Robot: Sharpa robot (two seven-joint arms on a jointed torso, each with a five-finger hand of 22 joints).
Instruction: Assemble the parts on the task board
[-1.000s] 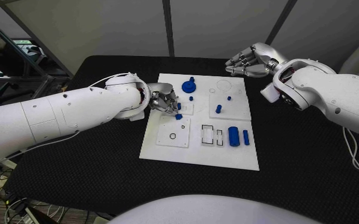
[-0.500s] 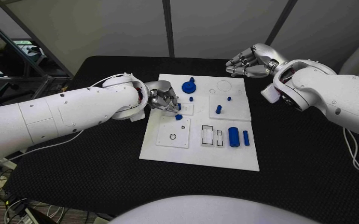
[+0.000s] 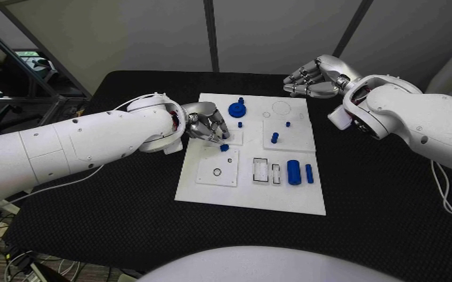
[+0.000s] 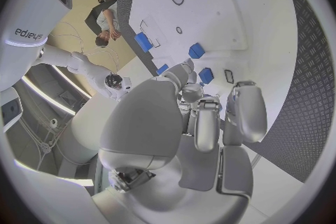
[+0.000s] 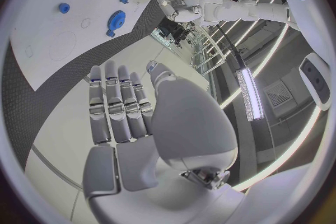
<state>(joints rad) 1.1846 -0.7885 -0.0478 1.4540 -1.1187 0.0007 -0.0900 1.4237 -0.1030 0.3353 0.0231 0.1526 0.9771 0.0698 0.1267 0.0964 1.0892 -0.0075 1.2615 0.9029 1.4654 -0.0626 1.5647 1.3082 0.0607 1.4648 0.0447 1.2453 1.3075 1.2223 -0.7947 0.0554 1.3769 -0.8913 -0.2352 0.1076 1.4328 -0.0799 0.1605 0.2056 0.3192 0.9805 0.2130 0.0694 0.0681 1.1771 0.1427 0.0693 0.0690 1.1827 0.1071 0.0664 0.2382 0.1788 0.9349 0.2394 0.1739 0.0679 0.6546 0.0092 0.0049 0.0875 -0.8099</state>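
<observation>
Left hand (image 3: pixel 207 127) has crept a bit further over the task board (image 3: pixel 251 194), fingers opening and holding nothing, with the small blue parts resting on the board. Right hand (image 3: pixel 313 79) stays parked beyond the board's far right corner, fingers loosely spread, holding nothing.

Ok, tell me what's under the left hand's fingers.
The left hand hovers over the task board, a small blue part lying near its fingertips. The board beneath its palm is covered.

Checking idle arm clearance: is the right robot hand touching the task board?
Apart. In the head view the right robot hand hangs beyond the task board's far corner, black table showing between them.
</observation>
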